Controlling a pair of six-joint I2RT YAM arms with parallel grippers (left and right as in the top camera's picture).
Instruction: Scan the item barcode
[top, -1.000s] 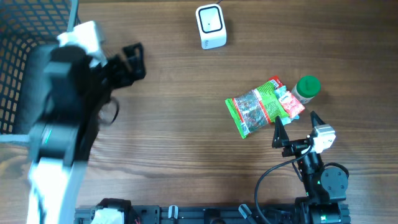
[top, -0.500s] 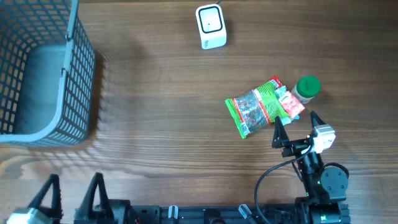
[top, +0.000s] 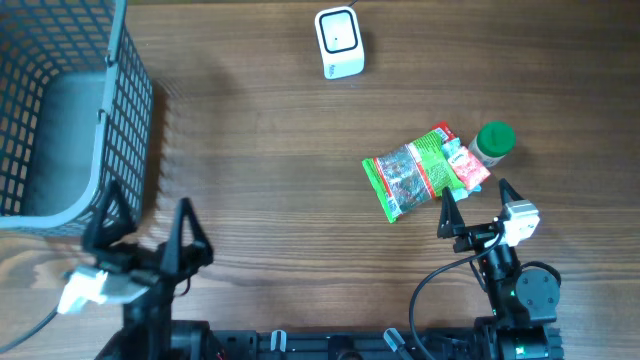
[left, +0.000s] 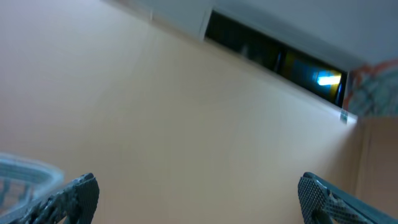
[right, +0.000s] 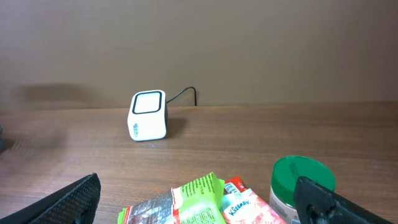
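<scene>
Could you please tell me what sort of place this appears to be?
Probably a mock shop checkout on a wooden table: a white barcode scanner, a green snack packet beside a green-lidded jar, and a grey mesh basket at the edge.

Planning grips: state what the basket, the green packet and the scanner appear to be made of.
Basket: probably grey plastic, matte, with moulded grid walls.
Green packet: thin plastic film, glossy and crinkled, printed.
Scanner: hard white plastic, smooth, with rounded corners and a darker window panel.
</scene>
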